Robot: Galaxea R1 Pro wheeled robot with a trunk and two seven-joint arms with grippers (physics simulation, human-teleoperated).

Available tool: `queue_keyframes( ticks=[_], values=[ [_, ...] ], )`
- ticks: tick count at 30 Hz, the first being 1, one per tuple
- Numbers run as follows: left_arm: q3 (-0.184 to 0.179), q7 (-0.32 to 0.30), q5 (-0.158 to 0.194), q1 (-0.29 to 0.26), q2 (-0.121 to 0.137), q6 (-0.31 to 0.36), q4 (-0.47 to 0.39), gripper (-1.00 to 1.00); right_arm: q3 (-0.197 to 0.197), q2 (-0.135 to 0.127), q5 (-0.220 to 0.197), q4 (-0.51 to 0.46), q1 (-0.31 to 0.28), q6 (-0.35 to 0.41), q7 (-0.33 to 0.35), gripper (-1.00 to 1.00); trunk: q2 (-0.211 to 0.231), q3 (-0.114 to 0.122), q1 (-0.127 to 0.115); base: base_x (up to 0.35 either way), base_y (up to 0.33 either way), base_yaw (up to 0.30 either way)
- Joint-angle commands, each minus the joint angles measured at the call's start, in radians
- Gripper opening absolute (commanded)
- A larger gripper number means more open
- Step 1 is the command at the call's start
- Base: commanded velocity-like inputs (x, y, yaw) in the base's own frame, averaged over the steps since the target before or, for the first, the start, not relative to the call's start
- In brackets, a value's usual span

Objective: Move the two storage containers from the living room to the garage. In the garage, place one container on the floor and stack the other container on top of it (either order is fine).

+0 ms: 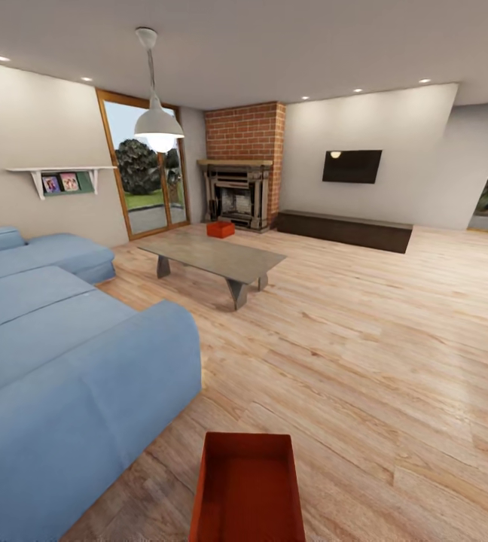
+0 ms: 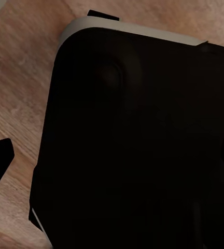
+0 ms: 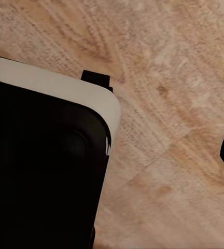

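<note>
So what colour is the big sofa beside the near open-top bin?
Plain light blue; the fabric sofa shows best in the head view.

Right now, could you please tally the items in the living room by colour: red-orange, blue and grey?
Red-orange storage containers: 2, near container and far container
Blue sofa: 1
Grey low table: 1
Total: 4

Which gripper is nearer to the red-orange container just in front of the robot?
Cannot tell, left or right. The container lies about centred ahead on the wood floor; both wrist cameras look down past the robot's dark base at that floor.
</note>
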Motion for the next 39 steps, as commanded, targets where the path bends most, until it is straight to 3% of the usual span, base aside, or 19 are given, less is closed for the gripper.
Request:
queue_keyframes(
  ticks=[1, 39],
  values=[
    [0.000, 0.001, 0.005, 0.000, 0.000, -0.002, 0.000, 1.00, 0.005, 0.000, 0.000, 0.003, -0.001, -0.005, -0.001, 1.00, 0.000, -0.002, 0.000, 0.000, 0.000, 0.000],
    [-0.001, 0.000, 0.004, 0.000, 0.001, -0.002, 0.000, 1.00, 0.003, 0.000, -0.004, 0.003, -0.001, -0.009, -0.003, 1.00, 0.000, -0.063, 0.000, 0.000, 0.000, 0.000]
  ],
)
